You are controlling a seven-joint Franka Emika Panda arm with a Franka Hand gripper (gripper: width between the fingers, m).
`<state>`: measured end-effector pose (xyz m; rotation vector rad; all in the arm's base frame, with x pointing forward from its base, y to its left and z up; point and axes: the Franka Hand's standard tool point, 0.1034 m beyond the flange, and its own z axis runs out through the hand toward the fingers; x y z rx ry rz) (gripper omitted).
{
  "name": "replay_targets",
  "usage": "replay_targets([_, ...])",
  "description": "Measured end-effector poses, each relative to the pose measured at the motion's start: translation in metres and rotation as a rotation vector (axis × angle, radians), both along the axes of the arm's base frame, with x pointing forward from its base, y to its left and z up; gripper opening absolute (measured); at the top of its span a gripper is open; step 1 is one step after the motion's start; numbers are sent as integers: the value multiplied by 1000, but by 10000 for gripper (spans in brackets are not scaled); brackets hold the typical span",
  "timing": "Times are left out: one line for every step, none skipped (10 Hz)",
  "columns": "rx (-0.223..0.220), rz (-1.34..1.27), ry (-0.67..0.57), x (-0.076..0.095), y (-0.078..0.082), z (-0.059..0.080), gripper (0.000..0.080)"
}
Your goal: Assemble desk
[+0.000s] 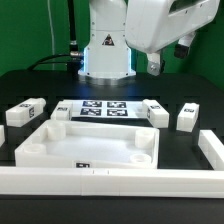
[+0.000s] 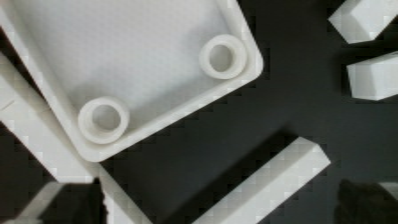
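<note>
Black table (image 1: 205, 100), green wall (image 1: 20, 30) behind, white desk top (image 1: 60, 158) flat, legs (image 1: 25, 112) beside it, tool (image 1: 170, 55) open, empty.

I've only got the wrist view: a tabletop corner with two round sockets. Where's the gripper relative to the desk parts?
Observer: The gripper hangs high above the table, toward the exterior view's right, touching nothing.
Operator: Anything between the jaws?
Observer: No, they stand open and empty.
Operator: Any leg fitted yet?
Observer: None. The tabletop lies alone, with loose legs behind it on both sides of the marker board.
</note>
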<state>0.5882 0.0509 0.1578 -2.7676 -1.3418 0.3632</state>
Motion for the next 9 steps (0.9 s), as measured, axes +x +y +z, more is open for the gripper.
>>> replay_targets([0, 0, 0, 0, 0, 0, 649])
replay_targets([0, 0, 0, 0, 0, 0, 649])
replay_targets([0, 0, 0, 0, 0, 0, 649])
replay_targets([0, 0, 1, 0, 0, 0, 649])
replay_targets([0, 0, 1, 0, 0, 0, 649])
replay_targets([0, 0, 1, 0, 0, 0, 649])
replay_targets([0, 0, 1, 0, 0, 0, 649])
replay_targets([0, 0, 1, 0, 0, 0, 649])
replay_targets([13, 42, -10, 0, -4, -2, 649])
